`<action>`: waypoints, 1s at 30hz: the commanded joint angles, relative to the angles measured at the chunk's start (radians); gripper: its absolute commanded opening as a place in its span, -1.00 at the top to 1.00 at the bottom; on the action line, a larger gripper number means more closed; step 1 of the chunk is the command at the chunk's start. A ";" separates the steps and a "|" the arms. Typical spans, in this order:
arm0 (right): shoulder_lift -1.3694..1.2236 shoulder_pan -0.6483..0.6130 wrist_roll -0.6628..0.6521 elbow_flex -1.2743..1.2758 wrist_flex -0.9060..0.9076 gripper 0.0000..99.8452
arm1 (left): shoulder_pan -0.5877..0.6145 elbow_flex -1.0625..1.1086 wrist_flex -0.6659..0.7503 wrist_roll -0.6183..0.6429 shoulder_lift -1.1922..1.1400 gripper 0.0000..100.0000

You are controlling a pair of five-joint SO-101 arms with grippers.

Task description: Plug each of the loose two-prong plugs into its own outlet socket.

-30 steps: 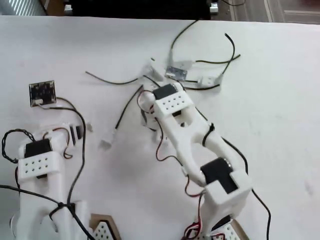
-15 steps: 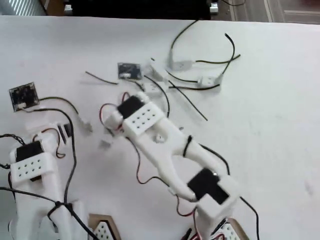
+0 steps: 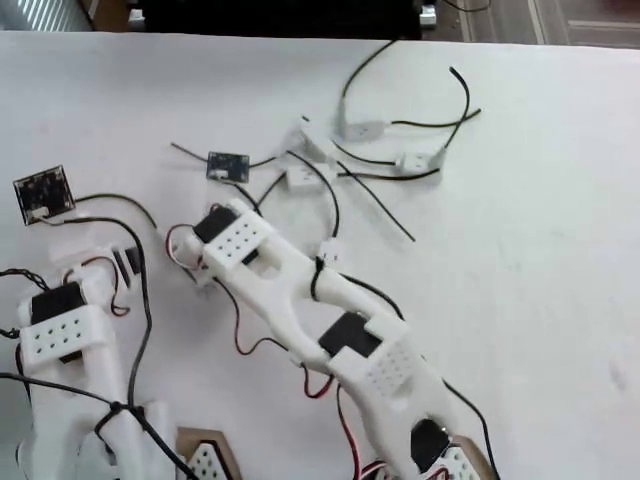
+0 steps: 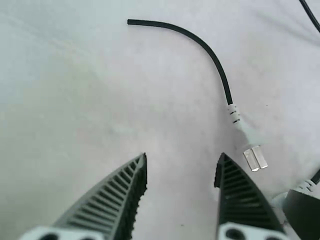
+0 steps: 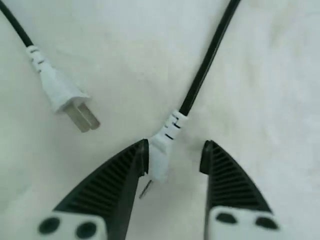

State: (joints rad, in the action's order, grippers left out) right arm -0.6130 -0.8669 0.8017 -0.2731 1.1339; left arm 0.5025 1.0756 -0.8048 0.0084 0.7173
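Between the right jaws, which stand spread, lies a white plug (image 5: 161, 150), close against one finger but not pinched. Its long axis runs nearly along the jaws' reach. The prongs (image 5: 145, 189) point back toward the wrist, and the black cord (image 5: 207, 55) leads straight away over the desk (image 5: 270, 100). Just beside it, outside the jaws, a second plug (image 5: 67, 97) lies flat with both blades (image 5: 84, 117) showing. Its axis slants so that the two plugs form a V closing toward the jaws, prongs inward and cords outward.

The left jaws are spread too, over bare desk with nothing between them. Just outside one finger lies the left plug (image 4: 248, 139), prongs toward the wrist, its cord arcing away to a cut end (image 4: 129, 22). Whether this is the second plug seen from the other side I cannot tell.

From above, the right arm (image 3: 290, 285) stretches across toward the left arm (image 3: 65, 335). The white blocks on cords that I take for the sockets (image 3: 362, 128) lie close together at the far side. No plug appears seated, so the whole task seems left to do: each plug must be grasped, carried, aligned and pushed home. The right jaws look placed for the first grasp.
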 commanded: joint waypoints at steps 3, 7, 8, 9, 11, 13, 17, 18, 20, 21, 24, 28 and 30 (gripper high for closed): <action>-0.028 -0.012 0.009 -0.058 -0.005 0.95 | 0.005 -0.044 0.020 0.005 0.030 0.55; -0.064 -0.016 0.006 -0.060 -0.005 0.89 | 0.005 -0.044 0.020 0.005 0.030 0.55; -0.070 -0.016 0.006 -0.060 -0.005 0.89 | 0.005 -0.044 0.020 0.005 0.030 0.55; -0.071 -0.016 0.002 -0.060 -0.001 0.90 | 0.005 -0.044 0.020 0.005 0.030 0.55; -0.064 -0.016 -0.002 -0.063 0.018 0.95 | 0.004 -0.044 0.020 0.005 0.030 0.55; -0.047 -0.015 -0.025 -0.080 0.050 0.96 | 0.004 -0.043 0.020 0.005 0.030 0.55; -0.018 0.005 -0.058 -0.117 0.131 0.97 | 0.004 -0.043 0.020 0.005 0.030 0.55; -0.010 0.012 -0.071 -0.130 0.156 0.97 | 0.004 -0.043 0.020 0.005 0.030 0.55; 0.010 0.030 -0.107 -0.157 0.211 0.97 | 0.004 -0.043 0.020 0.005 0.030 0.55; 0.024 0.039 -0.132 -0.170 0.242 0.97 | 0.004 -0.043 0.020 0.005 0.030 0.55; 0.077 0.071 -0.244 -0.210 0.334 0.97 | 0.004 -0.043 0.020 0.005 0.030 0.55; 0.168 0.124 -0.440 -0.232 0.423 0.97 | 0.004 -0.043 0.020 0.005 0.030 0.55; 0.211 0.165 -0.517 -0.230 0.444 0.97 | 0.004 -0.040 0.029 0.005 0.030 0.55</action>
State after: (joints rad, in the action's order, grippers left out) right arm -0.5163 -0.7580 0.3936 -0.4603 1.5344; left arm 0.5025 1.0756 -0.8048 0.0084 0.7173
